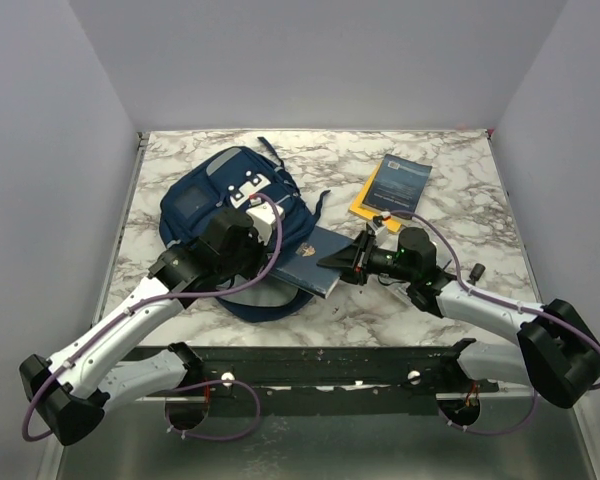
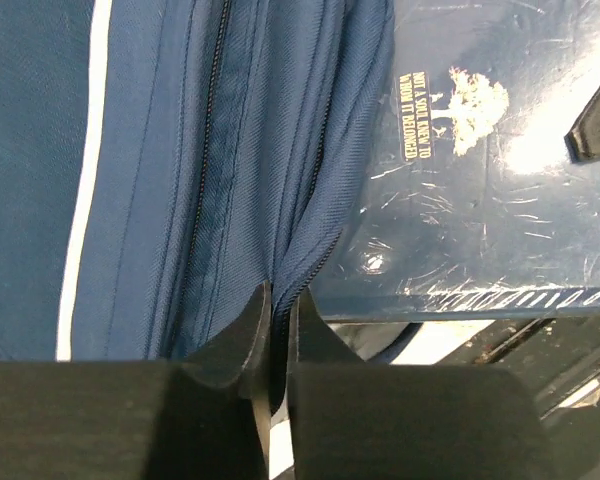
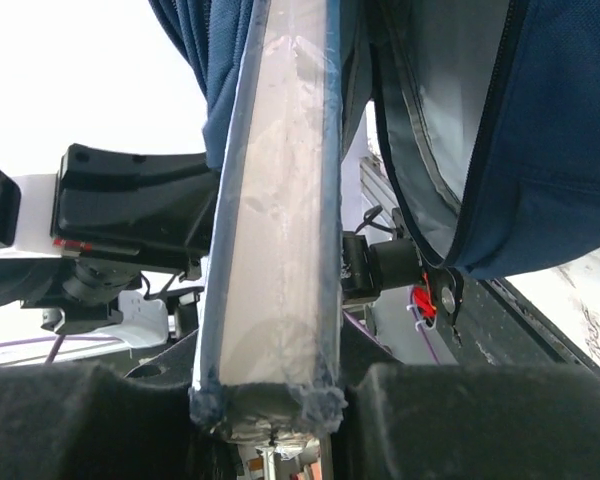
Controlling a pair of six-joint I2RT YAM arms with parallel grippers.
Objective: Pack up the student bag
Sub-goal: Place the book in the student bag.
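Top view first. The student bag (image 1: 215, 195) lies on the left half of the marble table (image 1: 460, 230), its mouth turned towards the middle. A blue book (image 1: 305, 262) sits at that mouth, one end over the bag's lip and the other out on the table side, pinched by the right gripper (image 1: 352, 262). The left arm (image 1: 130, 320) is bent over the bag's near edge, and its fingers are hidden under the wrist from up here. A second book (image 1: 395, 180) lies flat at the far right, well apart from the bag, with something yellow showing under it — untouched, by the look of it.

Left wrist view now. The left gripper (image 2: 277, 305) has its jaws drawn almost together on the bag's zip edge (image 2: 315, 265), with the fabric running down into the narrow slot between them (a hold on the lip to keep the opening up, I'd judge). Just beside it is the blue cover with its gold lettering, and a dark fingertip of the other arm pokes in at the right edge.

Right wrist view. The jaws are clamped across the book's end, page edges facing the camera, and the bag's opened lip with its pale lining hangs just beside the book on the right.

So where are we? One book is on the threshold — not yet inside. Left to do: push it in and let go, fetch the second book, and probably zip up.
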